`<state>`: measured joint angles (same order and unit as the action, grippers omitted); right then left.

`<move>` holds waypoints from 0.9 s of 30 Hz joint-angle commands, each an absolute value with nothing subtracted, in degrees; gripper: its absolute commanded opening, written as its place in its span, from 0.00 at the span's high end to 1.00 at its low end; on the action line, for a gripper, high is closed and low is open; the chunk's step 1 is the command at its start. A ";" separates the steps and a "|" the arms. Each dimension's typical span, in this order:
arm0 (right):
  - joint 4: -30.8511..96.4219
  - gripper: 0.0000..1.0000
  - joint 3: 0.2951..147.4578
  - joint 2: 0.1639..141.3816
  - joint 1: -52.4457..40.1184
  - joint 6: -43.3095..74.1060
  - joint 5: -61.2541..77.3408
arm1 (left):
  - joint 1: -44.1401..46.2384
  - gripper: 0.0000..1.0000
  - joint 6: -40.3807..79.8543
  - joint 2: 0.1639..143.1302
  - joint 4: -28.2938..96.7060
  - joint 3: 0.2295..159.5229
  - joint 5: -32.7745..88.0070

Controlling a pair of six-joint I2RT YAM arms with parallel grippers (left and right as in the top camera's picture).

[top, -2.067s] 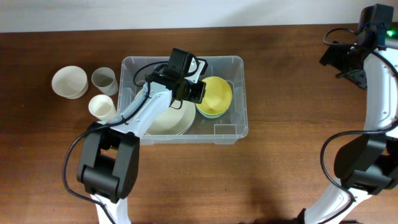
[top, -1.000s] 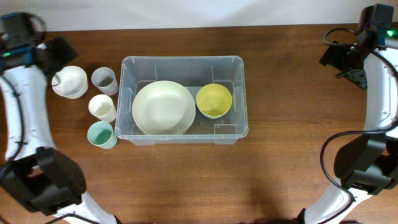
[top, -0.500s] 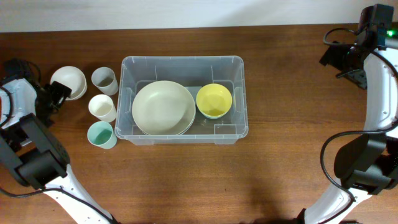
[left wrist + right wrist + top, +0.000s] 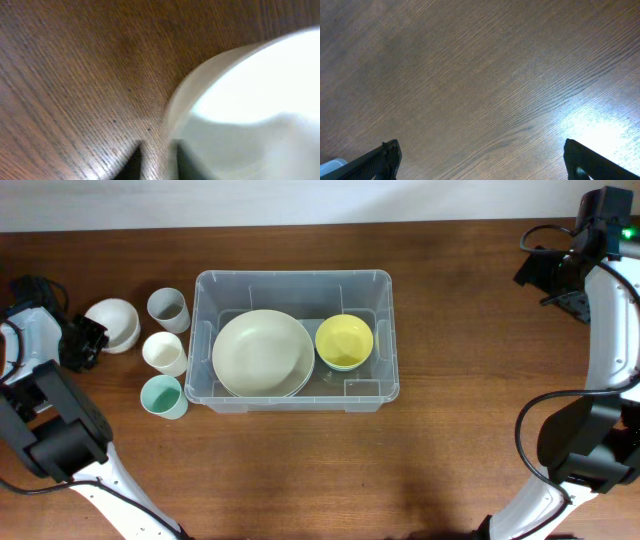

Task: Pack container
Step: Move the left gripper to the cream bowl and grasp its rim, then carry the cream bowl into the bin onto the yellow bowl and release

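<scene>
Left wrist blurred, left tool [image 4: 157, 159] cropped, pinching white bowl [image 4: 250, 100] rim

Dark wooden table [image 4: 320, 470] meets a pale wall [image 4: 300, 200] along its far edge.

Your left arm [image 4: 28, 340] stood folded at the far left edge of the surface, wrist low and turned inward. Its end effector [image 4: 88, 340] had the fingers [image 4: 131, 161] drawn close together, astride the rim of the white bowl [image 4: 115, 320]. Your right arm [image 4: 610, 330] rose tall along the far right side, bent over at the top. Its end effector [image 4: 487, 162] hung above bare wood with both fingers spread wide and nothing between them.
</scene>
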<state>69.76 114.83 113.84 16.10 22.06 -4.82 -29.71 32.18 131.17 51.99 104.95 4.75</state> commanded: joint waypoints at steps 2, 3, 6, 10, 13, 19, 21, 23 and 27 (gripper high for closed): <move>69.60 0.01 114.65 113.84 16.16 22.13 -4.91 | -30.96 0.99 31.38 127.79 52.10 106.13 6.66; 69.58 0.01 114.65 113.84 16.16 22.13 -4.91 | -31.20 0.99 31.18 126.45 52.23 106.74 6.66; 69.58 0.01 114.65 113.84 16.16 22.13 -4.91 | -31.44 0.99 28.93 121.60 52.53 109.14 7.38; 69.58 0.01 114.65 113.84 16.16 22.13 -4.91 | -28.42 0.99 19.77 112.71 52.62 112.25 8.19; 69.58 0.01 114.65 113.84 16.16 22.13 -4.91 | -19.92 0.99 10.26 103.02 52.77 112.49 8.21; 69.58 0.01 114.65 113.84 16.16 22.13 -4.91 | 0.01 0.99 5.87 98.63 52.71 112.44 8.14; 69.58 0.01 114.65 113.84 16.16 22.13 -4.91 | 6.39 0.99 5.87 100.20 52.73 112.42 7.70; 69.58 0.01 114.65 113.84 16.16 22.13 -4.91 | 13.45 0.99 5.89 104.12 52.73 112.42 7.73; 69.58 0.01 114.65 113.84 16.16 22.13 -4.91 | 19.77 0.99 4.93 110.50 53.54 112.40 7.77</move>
